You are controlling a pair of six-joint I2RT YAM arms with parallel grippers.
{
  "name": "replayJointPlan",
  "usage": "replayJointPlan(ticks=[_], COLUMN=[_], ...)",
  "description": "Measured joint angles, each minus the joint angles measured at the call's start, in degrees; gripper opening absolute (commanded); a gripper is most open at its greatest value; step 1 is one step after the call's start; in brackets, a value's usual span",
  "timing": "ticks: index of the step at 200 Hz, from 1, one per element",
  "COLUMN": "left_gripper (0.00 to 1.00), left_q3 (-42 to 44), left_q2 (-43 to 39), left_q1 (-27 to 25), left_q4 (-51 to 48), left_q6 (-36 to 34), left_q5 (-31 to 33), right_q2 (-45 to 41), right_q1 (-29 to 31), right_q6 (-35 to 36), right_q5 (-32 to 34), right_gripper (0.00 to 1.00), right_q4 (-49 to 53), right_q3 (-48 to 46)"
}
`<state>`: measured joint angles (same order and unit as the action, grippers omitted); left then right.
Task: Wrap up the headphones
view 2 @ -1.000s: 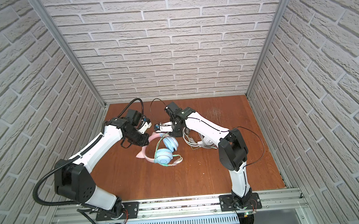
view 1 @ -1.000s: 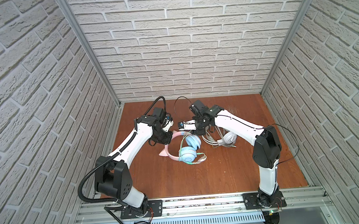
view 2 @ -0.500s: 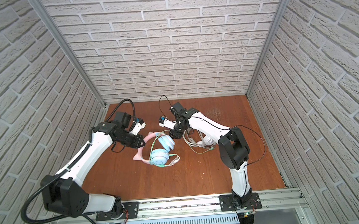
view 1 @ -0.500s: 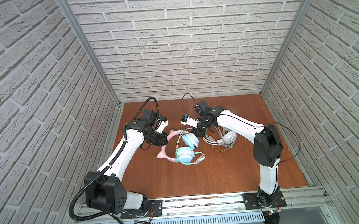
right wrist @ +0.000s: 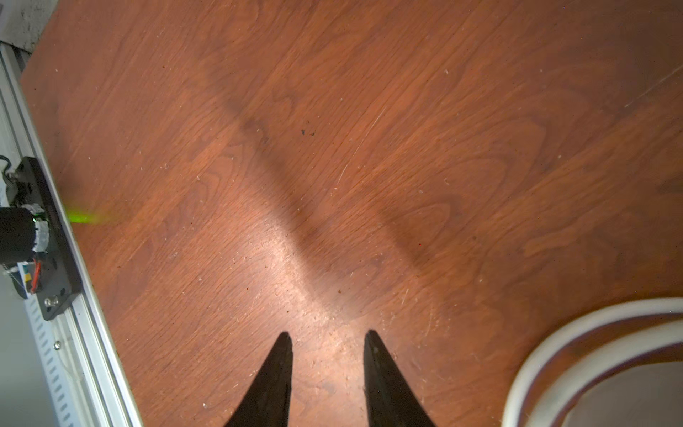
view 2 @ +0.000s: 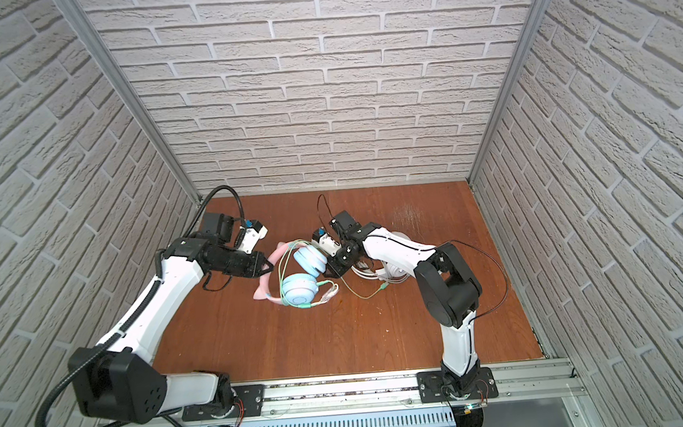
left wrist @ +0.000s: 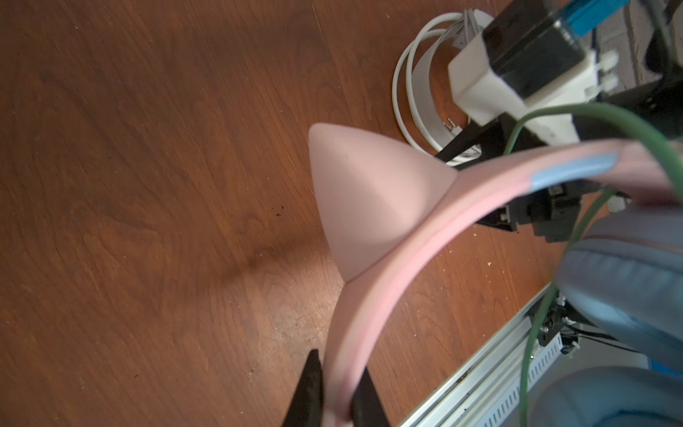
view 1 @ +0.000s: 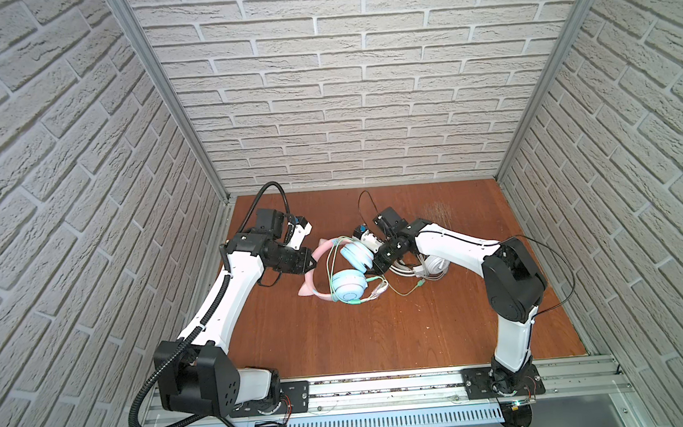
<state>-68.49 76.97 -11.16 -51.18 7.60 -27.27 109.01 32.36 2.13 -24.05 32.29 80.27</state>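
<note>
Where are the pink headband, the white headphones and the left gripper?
pink headband [left wrist: 369,295]: left wrist view, middle of the band's flat side.
white headphones [view 1: 435,266]: in a top view, on the exposed earcup.
left gripper [left wrist: 339,373]: left wrist view, midway between its tips, shut on the pink headband.

Looking down on pale brick-pattern walls [view 1: 362,75], slim metal corner posts [view 1: 168,94] and a front metal rail [view 1: 386,382], all closing in a scuffed reddish-brown wooden tabletop [view 1: 341,339].
</note>
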Motion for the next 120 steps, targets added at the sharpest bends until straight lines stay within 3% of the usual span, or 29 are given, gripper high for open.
replayJointPlan(ticks=[120], left_gripper=[0.00], left_q3=[2.2], left_q2=[-3.0], left_q1=[4.5], left_q4=[4.2], left_q6=[3.4], left_q5=[-3.1], right_q2=[0.0], right_q1=[0.2], right_q6=[-6.3], right_q5=[-1.1], right_gripper=[0.40], right_q4=[-3.0], right_q3=[-8.2])
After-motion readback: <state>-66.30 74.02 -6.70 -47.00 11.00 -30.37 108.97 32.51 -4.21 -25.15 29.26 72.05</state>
